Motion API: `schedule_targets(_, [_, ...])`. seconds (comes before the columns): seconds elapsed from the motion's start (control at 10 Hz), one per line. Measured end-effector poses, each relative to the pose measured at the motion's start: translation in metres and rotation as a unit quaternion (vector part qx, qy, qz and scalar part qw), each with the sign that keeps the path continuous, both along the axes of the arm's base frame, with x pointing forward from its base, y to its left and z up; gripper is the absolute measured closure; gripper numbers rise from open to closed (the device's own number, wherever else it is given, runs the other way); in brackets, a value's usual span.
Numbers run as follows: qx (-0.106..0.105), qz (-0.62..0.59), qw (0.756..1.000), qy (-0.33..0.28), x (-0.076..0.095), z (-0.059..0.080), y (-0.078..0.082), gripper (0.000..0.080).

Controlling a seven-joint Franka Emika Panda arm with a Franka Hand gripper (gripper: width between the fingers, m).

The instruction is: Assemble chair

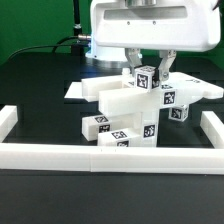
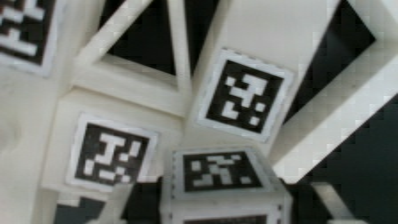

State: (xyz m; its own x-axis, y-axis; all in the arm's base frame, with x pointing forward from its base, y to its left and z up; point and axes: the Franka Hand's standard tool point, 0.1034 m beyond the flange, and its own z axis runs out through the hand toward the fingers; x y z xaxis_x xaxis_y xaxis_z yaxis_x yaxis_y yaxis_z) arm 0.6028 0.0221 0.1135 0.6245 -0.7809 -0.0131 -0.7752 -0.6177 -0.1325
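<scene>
The chair parts are white blocks and bars with black-and-white tags, stacked in a cluster [image 1: 125, 110] in the middle of the black table. A flat plate [image 1: 100, 92] lies among them. One small tagged block [image 1: 147, 76] stands on top of the cluster. My gripper [image 1: 150, 70] hangs straight over it with one finger on each side. In the wrist view the same block [image 2: 222, 175] sits between my jaws. My gripper [image 2: 222, 208] is closed on the block, so it is gripping it. Two more tagged faces [image 2: 246, 92] lie beyond it.
A long low white border rail [image 1: 120, 155] without tags runs along the front and up both sides [image 1: 6, 120]. The robot's white base [image 1: 140, 25] stands behind the cluster, with a dark cable at the exterior view's left.
</scene>
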Motion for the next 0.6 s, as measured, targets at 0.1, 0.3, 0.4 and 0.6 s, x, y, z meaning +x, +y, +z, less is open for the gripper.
schedule_targets(0.1, [0.007, -0.037, 0.999, -0.01, 0.0024, 0.0001, -0.0021, 0.0515])
schedule_targets(0.3, [0.015, -0.097, 0.995, -0.005, 0.0028, 0.0006, 0.0002, 0.0515])
schedule_targets(0.4, [0.018, -0.121, 0.993, -0.003, 0.0029, 0.0006, 0.0004, 0.0515])
schedule_targets(0.6, [0.034, -0.199, 0.979, 0.011, 0.0035, 0.0005, -0.007, 0.0515])
